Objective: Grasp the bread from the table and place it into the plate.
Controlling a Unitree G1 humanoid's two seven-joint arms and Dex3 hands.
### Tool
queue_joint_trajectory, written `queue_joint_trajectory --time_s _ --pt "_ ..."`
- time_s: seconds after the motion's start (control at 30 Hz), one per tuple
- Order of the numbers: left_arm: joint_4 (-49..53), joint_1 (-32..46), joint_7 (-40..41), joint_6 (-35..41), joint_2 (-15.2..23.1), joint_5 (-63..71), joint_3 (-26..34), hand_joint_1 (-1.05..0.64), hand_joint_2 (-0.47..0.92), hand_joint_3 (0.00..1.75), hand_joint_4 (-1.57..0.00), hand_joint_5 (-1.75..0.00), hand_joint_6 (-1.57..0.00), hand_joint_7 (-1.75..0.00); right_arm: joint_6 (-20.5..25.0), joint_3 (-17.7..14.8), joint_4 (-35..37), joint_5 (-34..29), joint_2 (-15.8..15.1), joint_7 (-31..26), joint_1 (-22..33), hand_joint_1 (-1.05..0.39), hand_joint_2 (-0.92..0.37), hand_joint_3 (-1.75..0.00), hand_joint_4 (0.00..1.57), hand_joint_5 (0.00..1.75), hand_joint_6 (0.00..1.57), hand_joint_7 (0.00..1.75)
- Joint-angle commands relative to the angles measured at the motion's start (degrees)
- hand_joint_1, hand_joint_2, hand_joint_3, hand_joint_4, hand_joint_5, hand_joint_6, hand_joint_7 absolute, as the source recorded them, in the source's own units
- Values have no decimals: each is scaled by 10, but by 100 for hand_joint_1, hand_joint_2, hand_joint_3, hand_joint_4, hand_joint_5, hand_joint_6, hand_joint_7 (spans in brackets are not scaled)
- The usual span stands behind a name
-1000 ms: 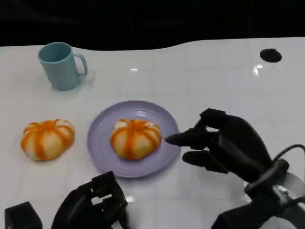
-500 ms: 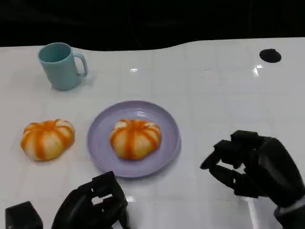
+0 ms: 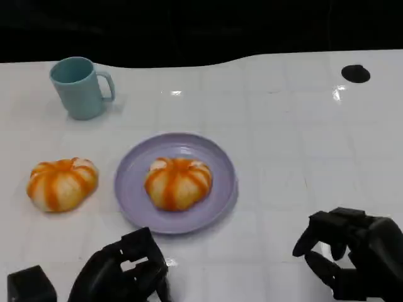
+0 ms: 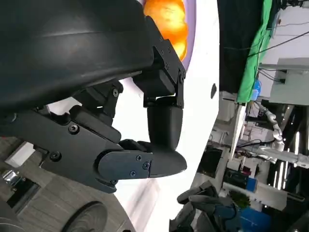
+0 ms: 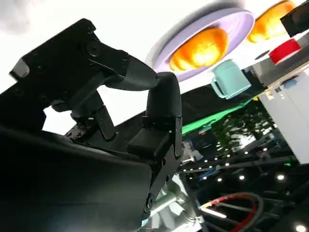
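Head view — glossy white table (image 3: 283, 126), faintly gridded, black beyond.

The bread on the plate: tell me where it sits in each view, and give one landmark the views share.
Head view: the bread on the plate lies at the picture's centre, inside the purple plate.
Left wrist view: an orange bulge at the top edge, above the left hand.
Right wrist view: upper centre, beyond the right hand.
Shared landmark: the purple plate under it.
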Motion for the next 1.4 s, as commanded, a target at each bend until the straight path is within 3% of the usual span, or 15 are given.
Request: queue_joint_trajectory --time_s 0.03,0.33,0.83,1.4 --pt "-6 -3 0 4 12 -3 5 -60 78 51 -77 -175 -71 -148 -4 -11 14 9 9 -6 5 -18 -43 -118 88 175 73 147" --pt "-8 -4 1 9 14 -3 5 -60 78 48 -77 -175 -72 -147 -37 -9 77 54 23 18 -12 -20 -42 -122 87 175 69 151" --pt "2 -9 3 0 14 6 4 -61 79 46 -76 -175 -72 -147 -72 -10 120 37 22 0 -33 -21 -40 -124 88 175 71 146" --pt "12 -13 -4 -5 18 5 3 -62 79 44 -77 -175 -72 -147 -76 -7 122 12 20 -16 -39 -22 -39 -122 86 175 74 143"
